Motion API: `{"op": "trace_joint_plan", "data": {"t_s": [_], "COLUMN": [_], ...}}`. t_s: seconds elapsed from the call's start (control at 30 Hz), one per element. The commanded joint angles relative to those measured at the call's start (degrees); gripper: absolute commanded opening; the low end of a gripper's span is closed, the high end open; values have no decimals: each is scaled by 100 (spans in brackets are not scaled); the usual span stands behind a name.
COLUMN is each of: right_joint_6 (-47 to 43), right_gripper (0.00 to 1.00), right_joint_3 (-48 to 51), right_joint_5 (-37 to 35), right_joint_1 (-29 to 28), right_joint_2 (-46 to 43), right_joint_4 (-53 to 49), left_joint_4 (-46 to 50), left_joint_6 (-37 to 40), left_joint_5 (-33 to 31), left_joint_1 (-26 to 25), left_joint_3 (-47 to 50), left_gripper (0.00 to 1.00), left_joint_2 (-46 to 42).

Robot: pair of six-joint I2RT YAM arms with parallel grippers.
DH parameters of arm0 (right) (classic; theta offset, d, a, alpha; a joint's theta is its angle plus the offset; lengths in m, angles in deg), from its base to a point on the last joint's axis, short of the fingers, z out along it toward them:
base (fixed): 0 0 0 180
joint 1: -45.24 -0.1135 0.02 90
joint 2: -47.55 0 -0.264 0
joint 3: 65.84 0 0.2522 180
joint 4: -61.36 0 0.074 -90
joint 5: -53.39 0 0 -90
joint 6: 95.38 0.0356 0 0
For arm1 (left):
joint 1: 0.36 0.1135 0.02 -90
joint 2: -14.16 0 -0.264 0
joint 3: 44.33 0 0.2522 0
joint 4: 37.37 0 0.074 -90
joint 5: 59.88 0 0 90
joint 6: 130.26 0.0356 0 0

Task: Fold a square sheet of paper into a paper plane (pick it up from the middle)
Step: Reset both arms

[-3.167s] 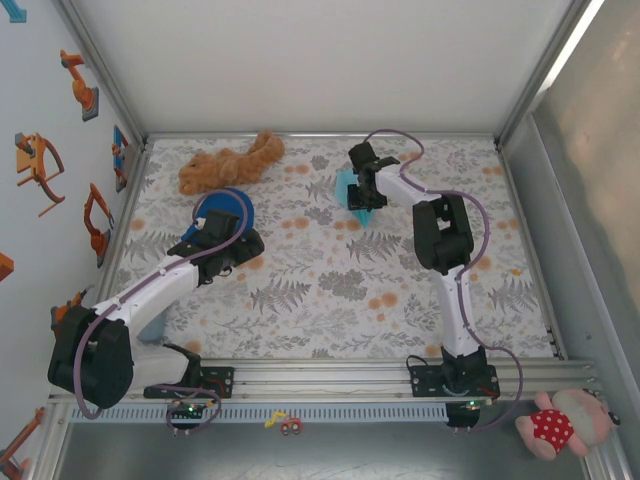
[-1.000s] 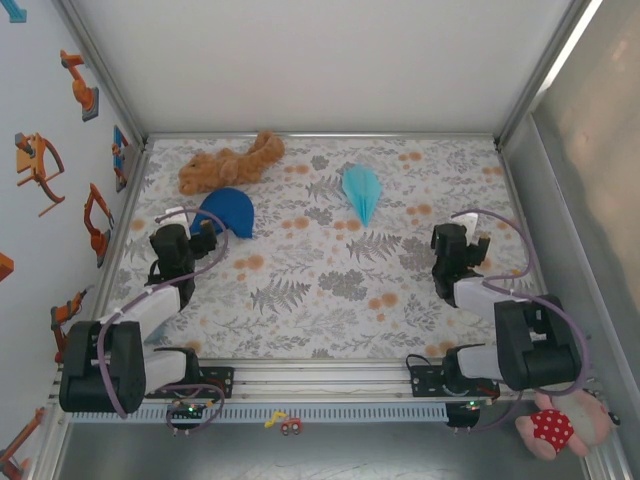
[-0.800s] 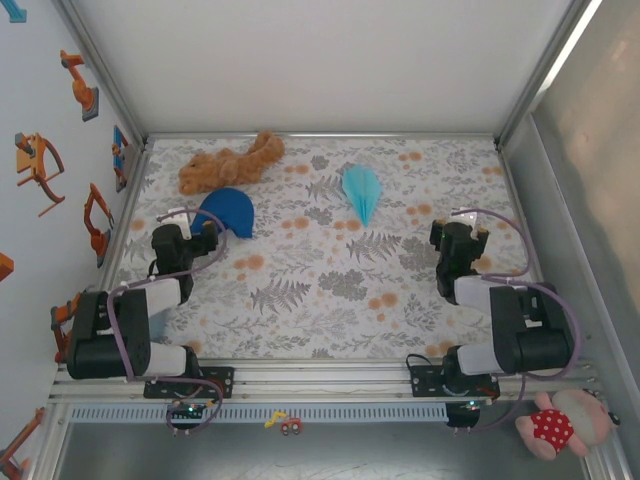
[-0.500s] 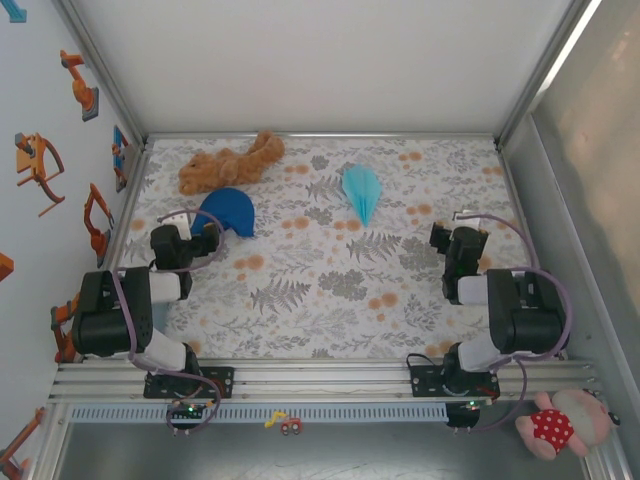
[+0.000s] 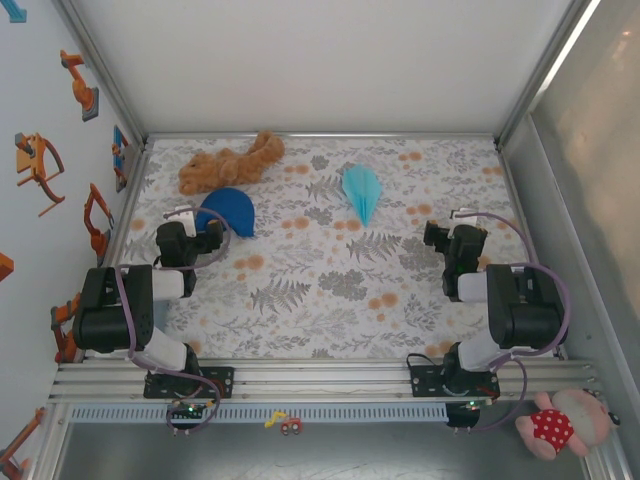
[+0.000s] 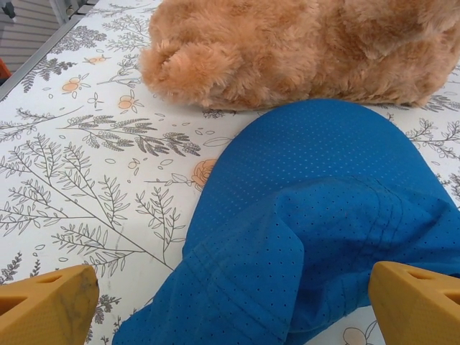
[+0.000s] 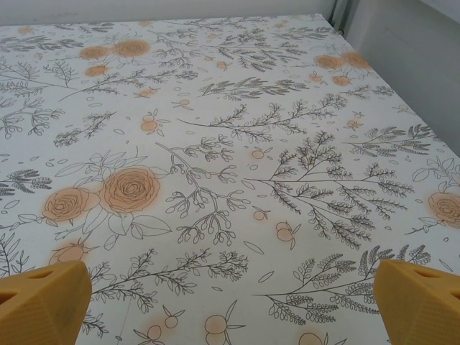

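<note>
- Pincers, are they holding anything?
- No. The left pincer (image 6: pixel 230 305) is standing wide open, and its orange fingers (image 6: pixel 47 305) are gripping nothing. The right pincer (image 7: pixel 230 302) is standing wide open too, with just the flowery table (image 7: pixel 215 108) showing past its fingers.
- Where is the paper plane (image 5: pixel 361 192) lying?
- It is lying flat on the table, well apart from both pincers. It is sitting farther out than the right pincer and off to that pincer's left side. From the left pincer, it is lying far off to the right. Its pointy end is pointing back toward the arms.
- What is sitting by the left pincer?
- A blue cap (image 6: pixel 309 215) is lying just in front of it. A fluffy brown plush toy (image 6: pixel 302 43) is lying right behind the cap, farther from the pincer.
</note>
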State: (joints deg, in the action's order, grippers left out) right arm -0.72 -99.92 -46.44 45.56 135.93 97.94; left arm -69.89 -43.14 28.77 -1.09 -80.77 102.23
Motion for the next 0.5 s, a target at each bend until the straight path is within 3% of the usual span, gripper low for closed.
{"op": "trace_joint_plan", "data": {"t_s": [0.0,0.47], "right_joint_6": [48,49], "right_gripper": [99,99], "right_joint_3": [-131,-130], "right_joint_5": [2,5], "right_joint_1": [47,47], "right_joint_2": [-5,-5], "right_joint_4": [54,54], "left_joint_4": [-82,-24], "left_joint_6": [111,103], "left_joint_5": [-67,-59], "left_joint_1": [-32,-23], "left_joint_3": [-108,-139], "left_gripper": [96,96], "left_joint_2": [9,19]}}
